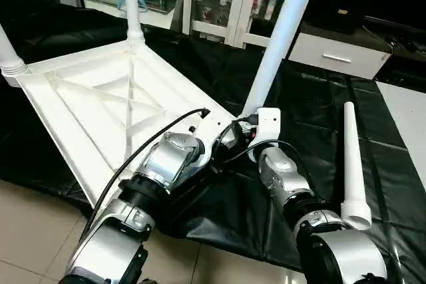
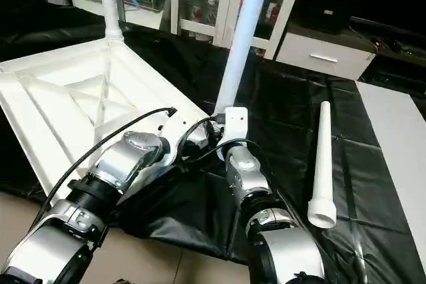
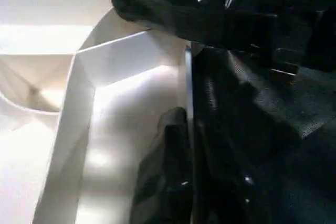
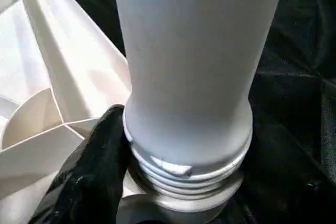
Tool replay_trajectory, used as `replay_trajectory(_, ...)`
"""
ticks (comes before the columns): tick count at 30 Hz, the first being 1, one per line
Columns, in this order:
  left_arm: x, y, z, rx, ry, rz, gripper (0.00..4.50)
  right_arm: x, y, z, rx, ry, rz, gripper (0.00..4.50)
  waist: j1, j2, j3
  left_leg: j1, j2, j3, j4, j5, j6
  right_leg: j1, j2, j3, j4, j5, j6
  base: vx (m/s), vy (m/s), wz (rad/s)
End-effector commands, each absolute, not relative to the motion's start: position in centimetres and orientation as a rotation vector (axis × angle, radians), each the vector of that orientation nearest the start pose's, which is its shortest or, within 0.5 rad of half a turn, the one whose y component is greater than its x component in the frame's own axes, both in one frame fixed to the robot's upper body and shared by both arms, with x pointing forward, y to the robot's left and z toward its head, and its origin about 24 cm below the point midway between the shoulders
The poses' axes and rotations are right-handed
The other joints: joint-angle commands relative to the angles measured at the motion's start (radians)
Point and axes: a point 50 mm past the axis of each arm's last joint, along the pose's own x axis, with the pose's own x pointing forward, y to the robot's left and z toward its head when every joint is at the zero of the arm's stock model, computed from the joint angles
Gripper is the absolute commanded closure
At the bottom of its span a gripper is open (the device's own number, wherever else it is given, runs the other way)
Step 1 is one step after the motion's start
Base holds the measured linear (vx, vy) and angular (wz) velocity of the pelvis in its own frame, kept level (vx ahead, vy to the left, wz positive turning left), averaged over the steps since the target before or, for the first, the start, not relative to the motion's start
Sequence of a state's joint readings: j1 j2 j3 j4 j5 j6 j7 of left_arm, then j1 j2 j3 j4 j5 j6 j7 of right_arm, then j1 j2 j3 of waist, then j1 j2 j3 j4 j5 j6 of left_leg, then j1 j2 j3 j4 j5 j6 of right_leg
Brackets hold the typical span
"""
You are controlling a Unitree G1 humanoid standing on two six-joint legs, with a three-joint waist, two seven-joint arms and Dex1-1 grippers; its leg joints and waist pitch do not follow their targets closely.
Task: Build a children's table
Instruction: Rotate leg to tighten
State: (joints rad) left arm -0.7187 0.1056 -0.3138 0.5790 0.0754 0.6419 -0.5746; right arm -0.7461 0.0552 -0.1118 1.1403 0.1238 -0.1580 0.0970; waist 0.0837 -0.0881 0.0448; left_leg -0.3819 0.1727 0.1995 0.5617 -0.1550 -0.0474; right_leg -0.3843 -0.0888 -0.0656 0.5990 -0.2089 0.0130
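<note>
Right gripper [image 4: 173, 145] is clamped round the base of the third leg [image 1: 283, 38], right at its threaded collar, fingers [image 4: 86, 182] set wide on the tube. The leg stands in the near-right corner socket of the tabletop [image 1: 86, 111], threads exposed above the socket, so we judge it not fully seated.

Left gripper [image 3: 181, 103] is pinched together on the tabletop's thin rim wall at that same corner, beside the right one; reads as bracing the top while the leg is turned.

The tabletop lies upside down, ribs up, on the black-covered surface [image 1: 313, 98], taking up its left half, one corner toward us. Two more legs, leg at the far corner [image 1: 131, 1] and leg at the left corner [image 1: 8, 54], stand upright in their sockets. The fourth leg [image 1: 353, 164] lies loose near the surface's right edge, long axis running away from us, wide threaded end nearest us, narrow end pointing away.

Handling, our guess:
- hollow plastic, light, stiff
- smooth and tapered, so a grip high up will slip; take it low by the collar
- rim wall thin, may flex
- held leg leans slightly right at the top; cross-threading is the risk.
</note>
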Motion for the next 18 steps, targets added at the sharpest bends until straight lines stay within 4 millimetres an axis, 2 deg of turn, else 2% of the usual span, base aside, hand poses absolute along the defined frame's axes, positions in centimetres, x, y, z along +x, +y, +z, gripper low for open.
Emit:
replay_trajectory(1,32.3,8.0,1.4,0.37,0.798,-0.759,4.45,35.2,-9.8,0.9,0.199,0.323,0.163,1.78,-0.001,0.023,-0.042,0.028,0.072,-0.051,-0.092,-0.529,-0.075,-0.003,-0.081,0.05,-0.097,-0.379,-0.136,0.0,0.0,0.0)
replay_trajectory(3,32.3,8.1,1.4,0.381,0.781,-0.776,4.5,35.3,-9.4,1.5,0.229,0.27,0.229,1.22,0.0,0.023,-0.041,0.028,0.072,-0.049,-0.092,-0.522,-0.068,-0.002,-0.081,0.051,-0.099,-0.371,-0.137,0.0,0.0,0.0)
replay_trajectory(5,32.3,8.1,1.5,0.389,0.772,-0.783,4.5,35.3,-9.2,1.8,0.233,0.249,0.271,1.08,0.003,0.022,-0.042,0.029,0.072,-0.047,-0.091,-0.502,-0.058,0.0,-0.082,0.052,-0.1,-0.36,-0.139,0.0,0.0,0.0)
replay_trajectory(8,32.3,8.0,1.6,0.394,0.749,-0.812,4.5,35.2,-9.3,2.2,0.231,0.206,0.336,0.81,0.009,0.014,-0.045,0.023,0.072,-0.038,-0.088,-0.414,-0.025,0.009,-0.084,0.053,-0.095,-0.308,-0.153,0.0,0.0,0.0)
replay_trajectory(9,32.2,8.0,1.7,0.397,0.734,-0.834,4.5,35.1,-9.6,2.5,0.236,0.175,0.371,0.66,0.016,0.016,-0.043,0.022,0.073,-0.038,-0.087,-0.392,-0.011,0.012,-0.086,0.054,-0.096,-0.303,-0.152,0.0,0.0,0.0)
replay_trajectory(11,32.1,8.0,1.8,0.398,0.726,-0.854,4.5,34.9,-9.8,2.7,0.24,0.148,0.408,0.53,0.017,0.015,-0.047,0.018,0.073,-0.035,-0.086,-0.339,0.004,0.019,-0.083,0.053,-0.089,-0.254,-0.163,0.0,0.0,0.0)
replay_trajectory(12,32.0,8.1,1.9,0.411,0.712,-0.89,4.5,34.6,-10.4,3.0,0.226,0.122,0.455,0.41,0.018,0.019,-0.047,0.018,0.073,-0.035,-0.085,-0.318,0.014,0.02,-0.083,0.052,-0.086,-0.231,-0.173,0.0,0.0,0.0)
replay_trajectory(14,31.8,8.3,2.0,0.412,0.708,-0.924,4.5,34.3,-11.0,3.1,0.219,0.108,0.505,0.32,0.021,0.017,-0.046,0.017,0.073,-0.033,-0.085,-0.301,0.025,0.023,-0.08,0.051,-0.086,-0.22,-0.176,0.0,0.0,0.0)
replay_trajectory(15,31.5,8.6,2.0,0.43,0.704,-0.963,4.5,33.8,-11.9,3.3,0.191,0.099,0.564,0.32,0.024,0.024,-0.047,0.019,0.075,-0.033,-0.084,-0.29,0.027,0.023,-0.08,0.051,-0.083,-0.213,-0.178,0.0,0.0,0.0)
replay_trajectory(17,31.5,8.6,2.0,0.43,0.704,-0.963,4.5,33.8,-11.9,3.3,0.191,0.099,0.564,0.32,0.027,0.021,-0.049,0.02,0.076,-0.033,-0.083,-0.282,0.03,0.025,-0.079,0.051,-0.083,-0.2,-0.177,0.0,0.0,0.0)
replay_trajectory(18,31.0,9.2,1.8,0.444,0.725,-1.001,4.5,33.1,-13.2,3.4,0.139,0.103,0.649,0.32,0.03,0.027,-0.046,0.021,0.074,-0.032,-0.084,-0.277,0.033,0.025,-0.075,0.05,-0.083,-0.193,-0.183,0.0,0.0,0.0)
